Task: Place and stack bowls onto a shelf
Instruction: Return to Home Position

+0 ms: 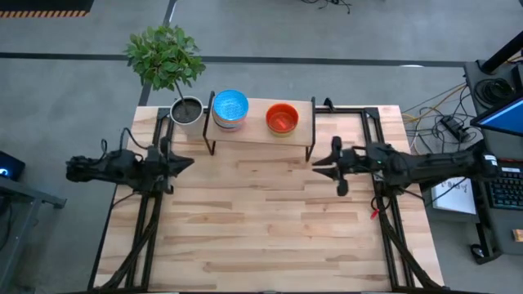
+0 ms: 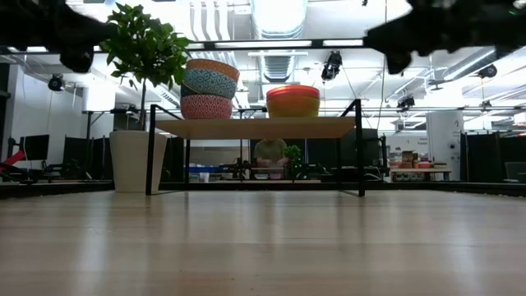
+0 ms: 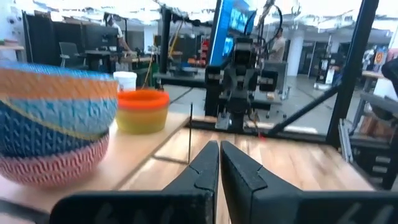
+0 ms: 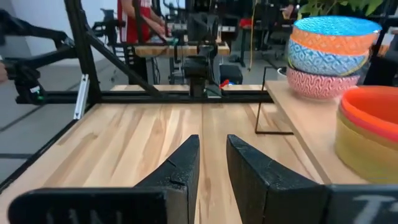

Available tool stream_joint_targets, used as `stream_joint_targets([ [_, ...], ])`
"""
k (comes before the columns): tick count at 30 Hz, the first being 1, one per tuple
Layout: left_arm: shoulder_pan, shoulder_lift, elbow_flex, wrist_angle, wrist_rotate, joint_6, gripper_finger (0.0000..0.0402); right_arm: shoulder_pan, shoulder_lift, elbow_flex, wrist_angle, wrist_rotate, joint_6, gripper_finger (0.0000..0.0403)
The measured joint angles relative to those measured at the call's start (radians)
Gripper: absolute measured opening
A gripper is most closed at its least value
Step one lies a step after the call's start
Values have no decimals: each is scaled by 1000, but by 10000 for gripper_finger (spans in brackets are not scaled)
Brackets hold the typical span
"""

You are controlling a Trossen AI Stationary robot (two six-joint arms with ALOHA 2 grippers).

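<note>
Two robot arms move level at the table's sides; every bowl in view sits stacked on the shelf.

Nearest, the wooden tabletop [image 1: 261,229] carries nothing. Midway back, both arms are raised and stretched inward, facing each other from opposite edges. The left gripper [image 1: 184,163] has its fingers together. The right gripper [image 1: 320,167] has its fingers a narrow gap apart. Neither holds anything, and both are well clear of the shelf, which looks like the stacking being judged done. At the far edge stands the shelf [image 1: 257,131]. On its left half is the patterned stack [image 1: 230,109], three nested bowls whose top one is blue inside. Near it on the right is the red-orange bowl [image 1: 282,118], nested in a yellow one. Nesting saves board space. Just beside the shelf's left end stands the grey plant pot [image 1: 186,110].
</note>
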Motion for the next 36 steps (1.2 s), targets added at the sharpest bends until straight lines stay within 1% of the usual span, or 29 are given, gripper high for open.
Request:
stream_joint_targets([
  [5,0,-2,-85,20,0,-15,0,0,-198,-130,-8,14,15,68],
  [8,0,-3,-129,59,0,-16,0,0,-321,-198,-30,26,22,68],
  [14,0,-2,-141,145,13,-42,0,0,-549,-279,-131,22,7,68],
  [15,0,-2,-148,177,42,-42,0,2,-580,-285,-152,16,-7,68],
  [16,0,-2,-159,218,99,-42,0,3,-611,-291,-176,5,-19,68],
  [19,0,-3,-219,400,352,-16,0,10,-681,-302,-232,-31,-64,68],
  [20,0,-3,-245,469,412,-15,0,11,-680,-317,-257,-43,-84,68],
  [21,0,-3,-269,533,446,-15,0,14,-682,-321,-286,-59,-95,68],
  [23,0,-1,-276,553,448,-11,0,18,-668,-322,-253,-95,-135,68],
  [24,0,4,-272,553,433,-11,0,20,-666,-332,-250,-107,-146,68],
  [26,0,9,-270,550,384,0,0,22,-669,-359,-250,-119,-167,68],
  [31,0,24,-270,515,245,38,0,24,-660,-363,-271,-167,-221,68],
  [33,2,32,-270,480,226,32,0,24,-660,-363,-270,-180,-223,68],
  [36,1,42,-270,456,226,31,0,24,-660,-363,-271,-176,-193,68],
])
